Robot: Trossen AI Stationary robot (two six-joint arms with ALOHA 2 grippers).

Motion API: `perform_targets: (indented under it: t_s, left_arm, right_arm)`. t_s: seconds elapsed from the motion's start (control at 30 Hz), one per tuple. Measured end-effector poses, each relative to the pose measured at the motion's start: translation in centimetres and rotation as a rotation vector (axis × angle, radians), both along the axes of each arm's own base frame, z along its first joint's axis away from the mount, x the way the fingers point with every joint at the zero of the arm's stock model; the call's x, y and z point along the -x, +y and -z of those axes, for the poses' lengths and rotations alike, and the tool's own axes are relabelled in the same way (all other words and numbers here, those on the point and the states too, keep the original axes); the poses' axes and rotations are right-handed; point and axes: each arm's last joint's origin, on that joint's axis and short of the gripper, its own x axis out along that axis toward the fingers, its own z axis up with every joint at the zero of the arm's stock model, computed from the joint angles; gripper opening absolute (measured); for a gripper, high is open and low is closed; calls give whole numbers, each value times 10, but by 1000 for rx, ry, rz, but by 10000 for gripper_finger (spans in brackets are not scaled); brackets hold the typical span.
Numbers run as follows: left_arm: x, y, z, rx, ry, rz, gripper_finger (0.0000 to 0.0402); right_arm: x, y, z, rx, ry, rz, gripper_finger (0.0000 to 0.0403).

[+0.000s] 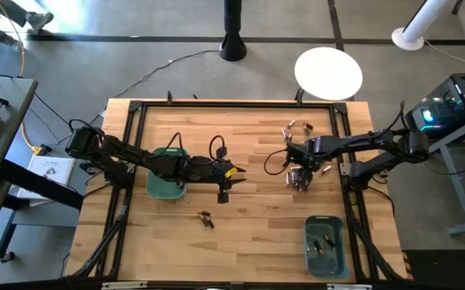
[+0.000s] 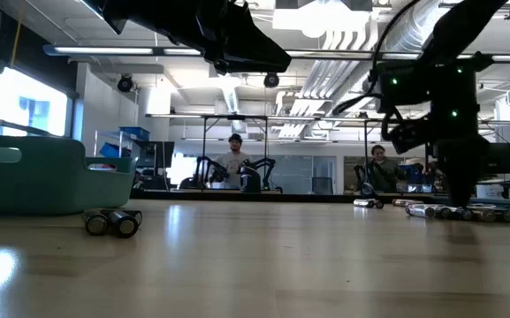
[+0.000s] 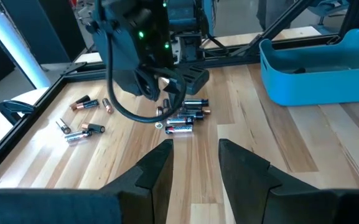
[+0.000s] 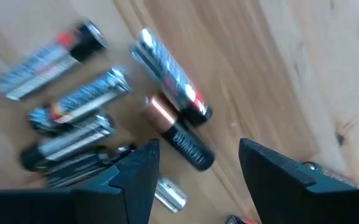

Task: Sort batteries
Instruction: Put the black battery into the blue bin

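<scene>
Several small cylindrical batteries (image 4: 104, 118), silvery and copper-topped black, lie clustered directly under right gripper (image 4: 195, 168); fingers spread, empty. Copper-topped cell (image 4: 179, 140) sits just ahead between fingertips, long axis diagonal. Left gripper (image 3: 195, 158) farther off, part-spread, empty.

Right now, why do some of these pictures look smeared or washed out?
Right wrist view: the batteries are streaked with motion blur. Low view: the arms are dark silhouettes against bright ceiling lights, and glare lies on the table. High view: evenly lit, though the round white disc is blown out. Left wrist view: sharp, its own fingers in shade.
</scene>
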Motion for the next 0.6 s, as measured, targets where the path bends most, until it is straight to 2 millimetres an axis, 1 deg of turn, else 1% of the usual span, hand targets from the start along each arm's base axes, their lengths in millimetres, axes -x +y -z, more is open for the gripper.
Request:
perform_targets:
  t_s: [0.13,0.27,0.4,0.6]
  left_arm:
    - [0,0,0,0,0,0,119]
    - [0,0,0,0,-2,0,119]
    - [0,0,0,0,-3,0,119]
    - [0,0,0,1,-3,0,119]
  right_arm:
    - [5,1,9,4,-11,22,214]
    - [5,1,9,13,-13,24,196]
    - [2,1,7,12,-21,5,162]
    - [1,1,7,1,-32,-26,90]
